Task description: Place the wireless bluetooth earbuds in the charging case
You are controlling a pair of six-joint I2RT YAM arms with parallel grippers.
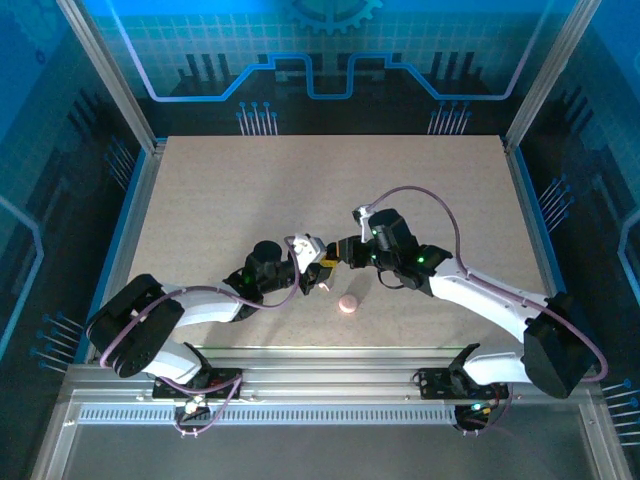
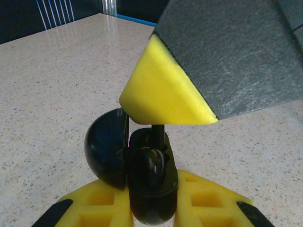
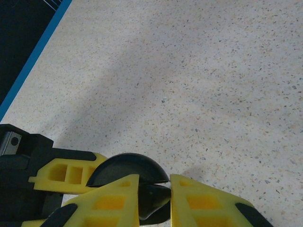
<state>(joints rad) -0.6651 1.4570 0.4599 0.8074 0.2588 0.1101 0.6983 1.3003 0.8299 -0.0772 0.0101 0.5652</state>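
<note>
My left gripper is shut on the black charging case, held upright with its round lid swung open to the left. My right gripper is shut on a black earbud directly over the case's open top. In the left wrist view, a right finger comes down from above, and the earbud's stem reaches into the case cavity. From above, the two grippers meet tip to tip near the table's middle front.
A round pink case lies on the speckled table just in front of the grippers. A small pale piece lies beside the left gripper. Metal posts and blue-lit walls frame the table.
</note>
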